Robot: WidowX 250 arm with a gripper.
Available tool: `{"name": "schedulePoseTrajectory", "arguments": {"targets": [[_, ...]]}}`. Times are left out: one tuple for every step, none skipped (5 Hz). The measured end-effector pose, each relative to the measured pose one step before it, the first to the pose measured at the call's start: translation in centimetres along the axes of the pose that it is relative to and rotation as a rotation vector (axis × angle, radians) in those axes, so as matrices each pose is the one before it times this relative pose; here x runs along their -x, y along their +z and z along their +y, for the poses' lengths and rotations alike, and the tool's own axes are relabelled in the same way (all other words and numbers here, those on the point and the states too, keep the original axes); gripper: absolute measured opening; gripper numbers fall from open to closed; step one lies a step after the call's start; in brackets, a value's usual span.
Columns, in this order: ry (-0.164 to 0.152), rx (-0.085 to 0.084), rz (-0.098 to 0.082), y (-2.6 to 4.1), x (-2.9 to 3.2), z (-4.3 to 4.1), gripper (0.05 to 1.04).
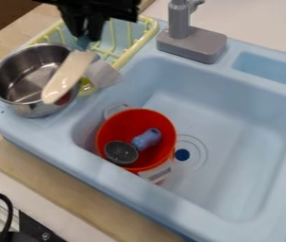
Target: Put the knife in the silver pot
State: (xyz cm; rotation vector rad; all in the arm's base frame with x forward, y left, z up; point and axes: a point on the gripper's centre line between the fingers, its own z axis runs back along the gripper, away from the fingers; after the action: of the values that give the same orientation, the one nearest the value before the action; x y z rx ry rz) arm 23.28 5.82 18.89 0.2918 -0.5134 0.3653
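slanting down from the hand (pixel 86 38), the knife (pixel 67 78) overhangs the pot (pixel 33 109).

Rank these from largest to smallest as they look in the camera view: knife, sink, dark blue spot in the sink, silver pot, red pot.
1. Sink
2. Silver pot and red pot: too alike to rank
3. Knife
4. Dark blue spot
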Motion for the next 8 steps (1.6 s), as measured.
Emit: {"name": "schedulePoseTrajectory", "arguments": {"targets": [[0.0514,-0.0425,0.0162,-0.427,-0.078,2.195,0.158],[0.0440,-0.0431,0.0473,-1.366,0.134,1.949,0.158],[0.0105,-0.0390,-0.0074,-0.435,-0.328,1.194,0.158],[0.0029,0.0093,0.0308,-0.902,0.229,-0.335,0.187],[0.0306,0.0427,0.0036,0.618,0.264,-0.070,0.416],[-0.0014,0.0241,-0.0062,0.338,0.004,0.244,0.711],[0.0025,-0.0247,-0.0324,0.488,-0.279,-0.036,0.967],[-0.0069,0.0077,0.0061,0.281,0.098,-0.473,0.995]]}}
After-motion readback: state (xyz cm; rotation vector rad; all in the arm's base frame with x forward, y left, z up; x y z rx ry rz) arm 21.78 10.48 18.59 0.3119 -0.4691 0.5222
